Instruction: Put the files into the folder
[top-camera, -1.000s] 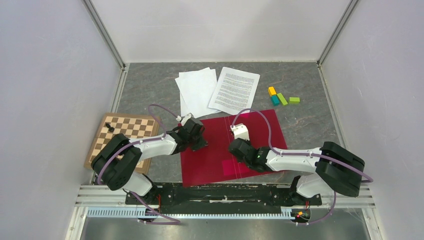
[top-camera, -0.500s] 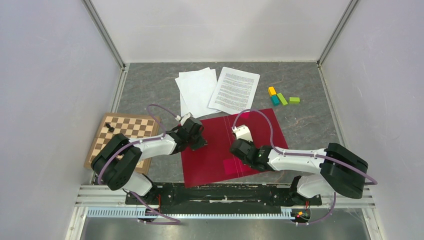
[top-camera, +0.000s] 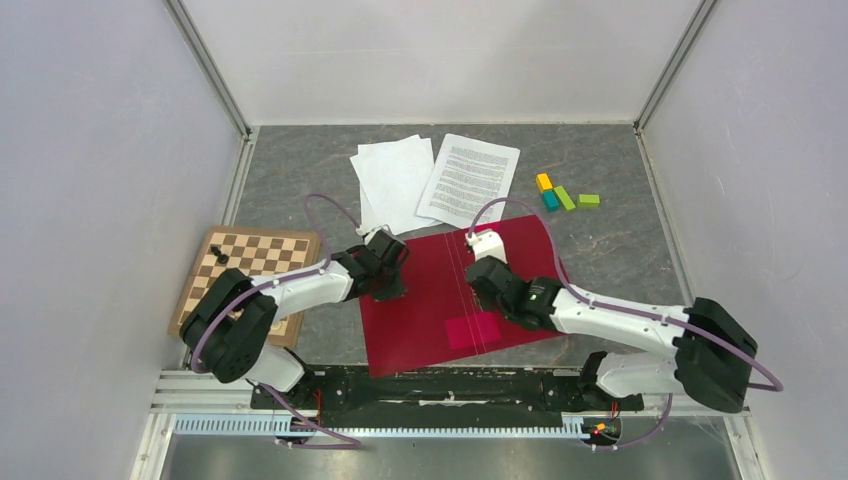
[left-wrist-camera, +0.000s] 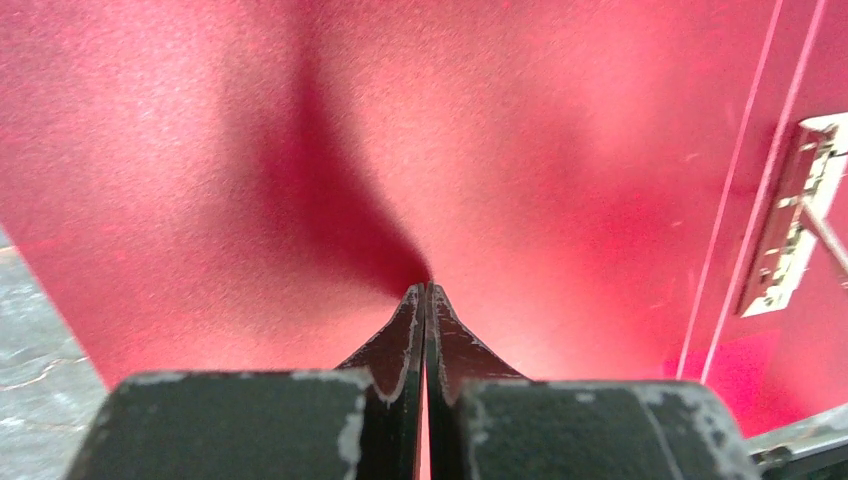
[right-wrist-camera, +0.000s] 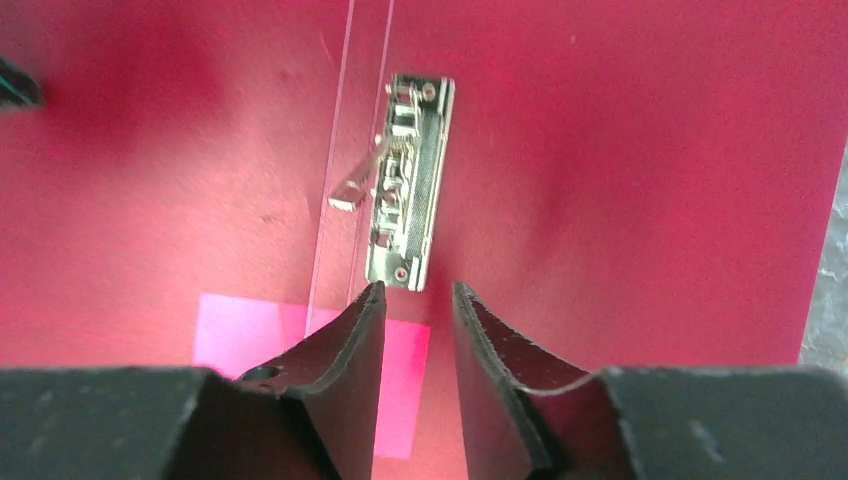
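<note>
So in the last second my right gripper has lifted up off the folder, and its jaws have gone from nearly shut to cracked open. My left gripper has only nudged a bit, and the folder looks to have shifted a touch too.

Right now the right jaws sit a little apart with nothing between them. The tips are just short of the near end of the clip, which lies on the right half just beside the spine crease. The pink square is under my right fingers and off to their left.

My left jaws are pressed together and hold nothing. Their tips are down on the folder's left half, and from the left wrist view they look like they're touching the red surface.

The folder lies open and flat by the near edge of the table, about mid-way along it. The sheets are all outside it, up toward the far edge. The blank ones overlap each other, and the printed sheet lies to their right, its near edge just beside the folder's far edge.

Other stuff: a chessboard at the left edge with a dark piece on it, and some blocks toward the far right corner.
</note>
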